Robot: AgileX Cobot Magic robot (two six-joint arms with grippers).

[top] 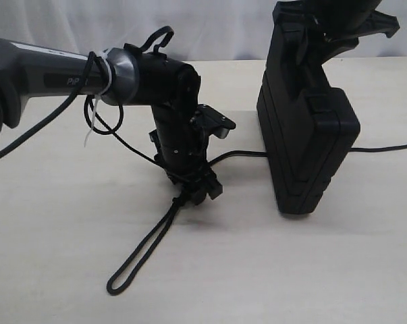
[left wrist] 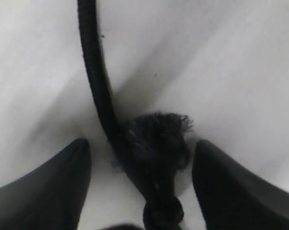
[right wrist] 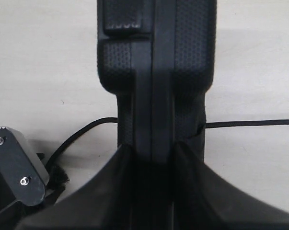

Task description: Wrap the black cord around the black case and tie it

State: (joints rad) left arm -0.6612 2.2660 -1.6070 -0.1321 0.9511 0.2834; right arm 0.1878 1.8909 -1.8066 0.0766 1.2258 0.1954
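Note:
The black case (top: 308,135) stands upright on its edge on the pale table. My right gripper (top: 331,27) grips its top edge from above; in the right wrist view the case (right wrist: 156,72) fills the gap between the shut fingers of the gripper (right wrist: 151,148). The black cord (top: 142,253) lies on the table with its narrow loop toward the front. From the knot it runs under the case and out to the right. My left gripper (top: 193,192) is down at the knot. In the left wrist view its gripper (left wrist: 140,146) is open, the frayed knot (left wrist: 158,143) lying between the fingers untouched.
The left arm's thin glossy wire (top: 95,115) with a white zip tie hangs in loops beside the wrist. The left gripper's body (right wrist: 15,172) shows well to the left of the case. The cord (right wrist: 249,123) lies flat on both sides of the case.

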